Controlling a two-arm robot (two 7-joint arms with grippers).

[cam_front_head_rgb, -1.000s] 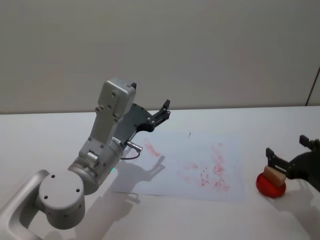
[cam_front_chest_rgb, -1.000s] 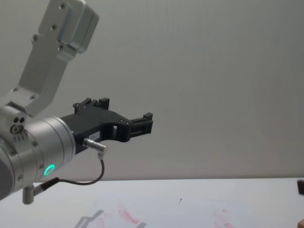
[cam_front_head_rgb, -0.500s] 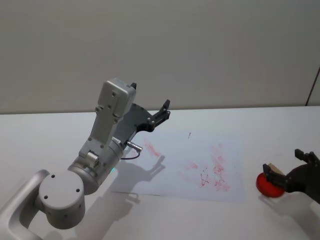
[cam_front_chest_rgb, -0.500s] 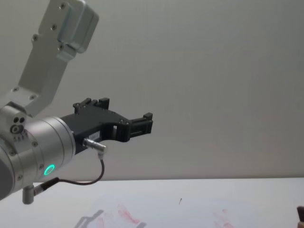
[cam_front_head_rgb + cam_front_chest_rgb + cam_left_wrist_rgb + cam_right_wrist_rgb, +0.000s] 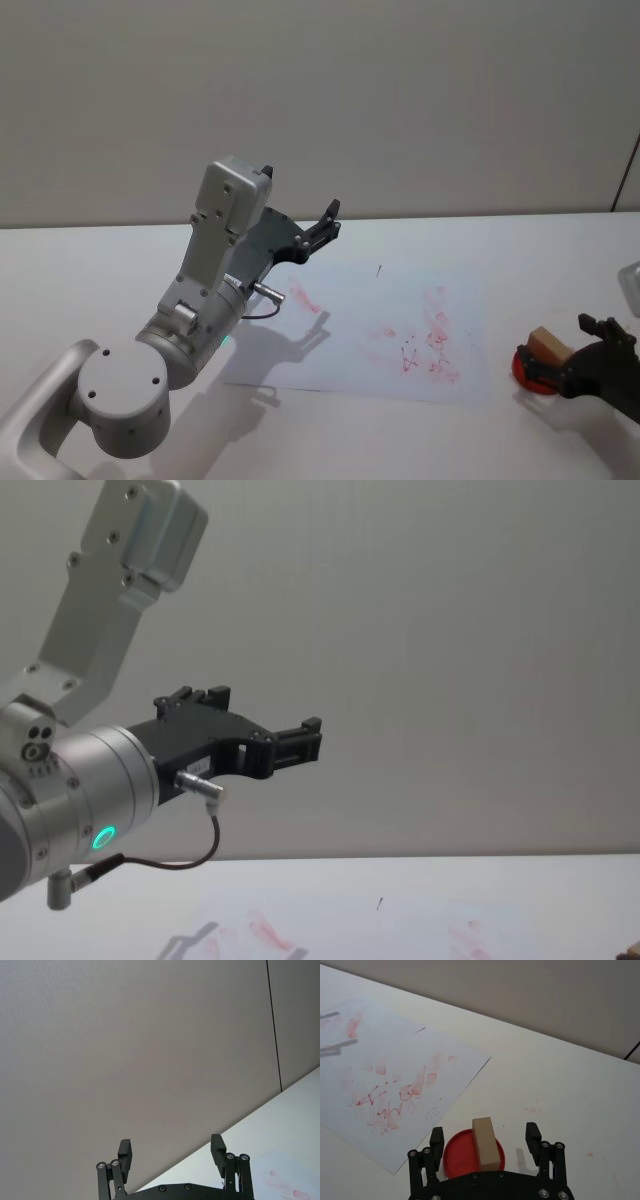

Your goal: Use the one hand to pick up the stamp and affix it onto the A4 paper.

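The stamp (image 5: 546, 345) stands on a round red pad (image 5: 524, 372) on the white table (image 5: 100, 280), at about 4 o'clock from the middle of the paper (image 5: 380, 300) and just off its near right corner. In the right wrist view the stamp (image 5: 486, 1152) rises from the right half of the pad (image 5: 457, 1152), and the pad's left rim lies just beside the edge of the paper (image 5: 395, 1045), apart from it.

The right gripper (image 5: 485, 1131) sits low at the stamp, its fingers spread wide with one on each side of the block and a clear gap on both sides, so it grips nothing. In the head view it (image 5: 557, 343) comes in from the 4 o'clock corner.

The paper lies flat, with smeared red marks thickest toward its 3 o'clock side.

The left gripper (image 5: 325, 222) is parked in the air at about 10 o'clock from the paper's middle, above its far left corner. Its fingers are apart with nothing between them, as the left wrist view (image 5: 170, 1142) shows, and it (image 5: 300, 738) points toward 3 o'clock in the chest view.
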